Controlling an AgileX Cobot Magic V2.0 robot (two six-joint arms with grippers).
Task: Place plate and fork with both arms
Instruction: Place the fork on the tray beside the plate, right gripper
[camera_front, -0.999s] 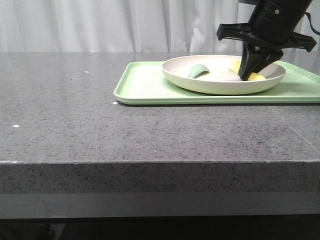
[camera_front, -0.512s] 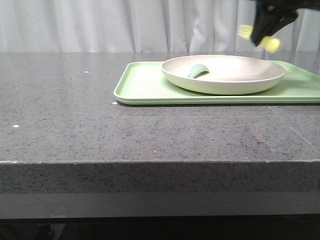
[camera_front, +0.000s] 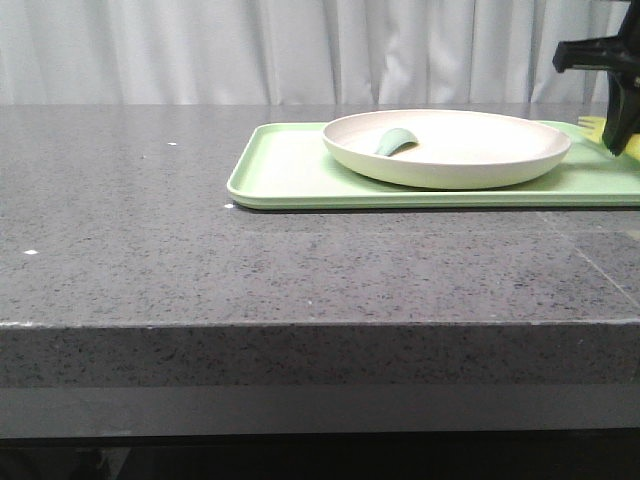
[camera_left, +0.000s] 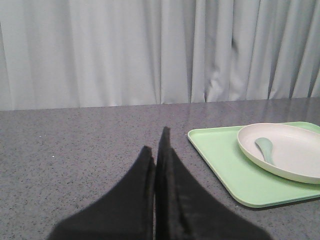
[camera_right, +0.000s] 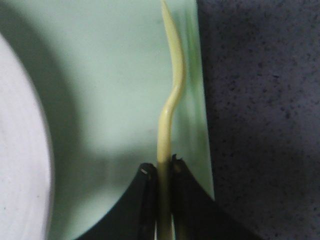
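Note:
The cream-white plate sits on the light-green tray and holds a grey-green spoon. It also shows in the left wrist view and at the edge of the right wrist view. My right gripper is at the far right, shut on the pale-yellow fork. In the right wrist view the gripper grips the fork edge-on over the tray's right rim. My left gripper is shut and empty, above bare table left of the tray.
The tray lies on a dark speckled stone table. A pale curtain hangs behind it. The table's front edge runs across the front view.
My right gripper has lifted the fork out of the plate, swung right, and come down beside the plate over the tray's right end. The plate and spoon have not moved.

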